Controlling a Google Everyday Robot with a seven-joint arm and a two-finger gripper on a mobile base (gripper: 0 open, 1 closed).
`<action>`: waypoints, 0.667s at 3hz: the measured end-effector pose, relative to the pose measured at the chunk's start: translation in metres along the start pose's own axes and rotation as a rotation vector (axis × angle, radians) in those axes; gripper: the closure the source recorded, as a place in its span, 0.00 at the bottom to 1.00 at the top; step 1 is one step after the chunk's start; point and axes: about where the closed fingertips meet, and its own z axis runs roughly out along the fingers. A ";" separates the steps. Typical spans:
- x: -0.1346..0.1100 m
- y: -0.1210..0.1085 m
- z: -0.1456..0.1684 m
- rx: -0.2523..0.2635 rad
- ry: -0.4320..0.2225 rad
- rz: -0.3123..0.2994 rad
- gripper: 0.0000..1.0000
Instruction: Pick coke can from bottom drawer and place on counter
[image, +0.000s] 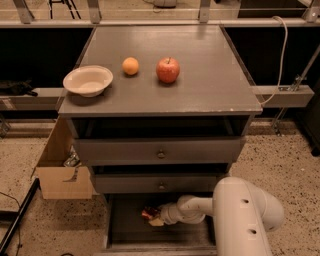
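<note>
The bottom drawer (130, 230) is pulled out under the cabinet, its dark floor showing. A small red coke can (148, 213) lies inside it, towards the back. My white arm reaches in from the right, and the gripper (155, 218) is right at the can, its tips touching or overlapping it. The counter (200, 95) is the flat grey top of the cabinet, above the two knobbed drawers.
On the counter stand a white bowl (88, 80), an orange (130, 66) and a red apple (168, 70). An open cardboard box (61, 170) sits on the floor left of the cabinet. My arm's large white shoulder (245, 215) fills the lower right.
</note>
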 end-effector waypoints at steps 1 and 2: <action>0.000 0.000 0.000 0.000 0.000 0.000 1.00; 0.000 0.001 -0.011 -0.002 -0.018 0.034 1.00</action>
